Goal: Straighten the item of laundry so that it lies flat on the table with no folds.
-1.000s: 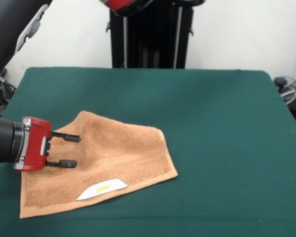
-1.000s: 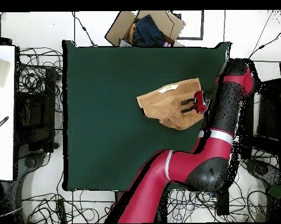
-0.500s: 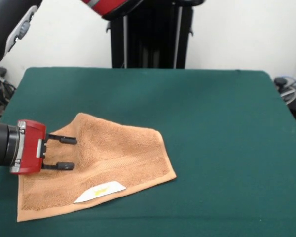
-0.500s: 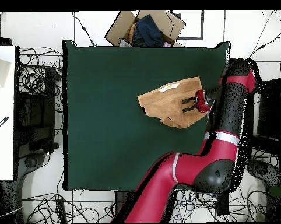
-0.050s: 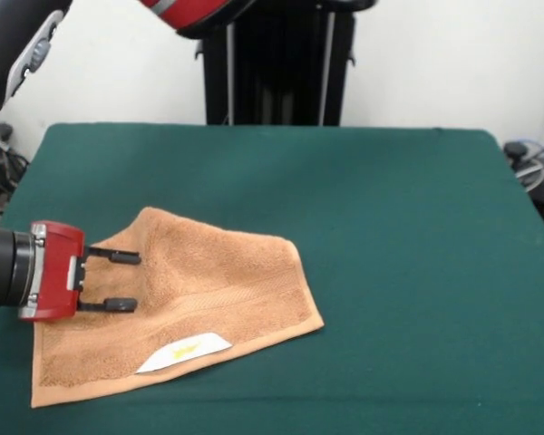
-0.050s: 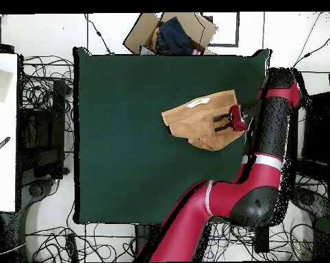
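Item: hand towel (image 5: 199, 304), orange-tan, white label (image 5: 183, 352) near the front edge. Location: left near part of the green table (image 5: 390, 227), lying mostly spread, a soft ridge across its far-left part.
Gripper (image 5: 124, 281): horizontal over the towel's left edge, fingers apart, holding nothing.
Step, as judged: smoothing.
Next: grip the left edge and draw outward to flatten the ridge.

The table (image 5: 390, 227) is a broad rectangle covered in dark green cloth. One thing lies directly on it: an orange-tan towel (image 5: 208, 290), spread near one side edge of the table, about midway along it, with a white label (image 5: 183, 352) by one border. Most of the green cloth around the towel is bare.
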`<state>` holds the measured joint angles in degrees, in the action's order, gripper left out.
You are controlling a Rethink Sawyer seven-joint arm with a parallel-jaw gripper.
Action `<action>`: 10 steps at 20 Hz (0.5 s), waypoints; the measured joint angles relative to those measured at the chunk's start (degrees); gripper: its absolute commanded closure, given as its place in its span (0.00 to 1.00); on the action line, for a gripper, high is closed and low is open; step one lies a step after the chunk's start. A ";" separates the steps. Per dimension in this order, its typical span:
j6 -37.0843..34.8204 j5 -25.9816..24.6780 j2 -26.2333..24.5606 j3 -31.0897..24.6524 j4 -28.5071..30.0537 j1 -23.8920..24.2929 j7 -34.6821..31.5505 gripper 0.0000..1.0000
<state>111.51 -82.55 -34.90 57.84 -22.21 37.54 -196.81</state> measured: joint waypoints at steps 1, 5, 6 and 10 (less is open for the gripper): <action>-0.01 -0.01 0.19 0.14 0.38 -0.25 0.00 0.00; -0.09 0.02 2.06 0.38 4.11 -3.07 -0.36 0.00; -0.09 0.02 2.36 0.39 4.63 -3.53 -0.46 0.00; -0.11 0.13 4.76 0.72 7.33 -6.71 -3.05 0.00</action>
<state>111.40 -82.42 -30.13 58.56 -14.88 30.83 -199.86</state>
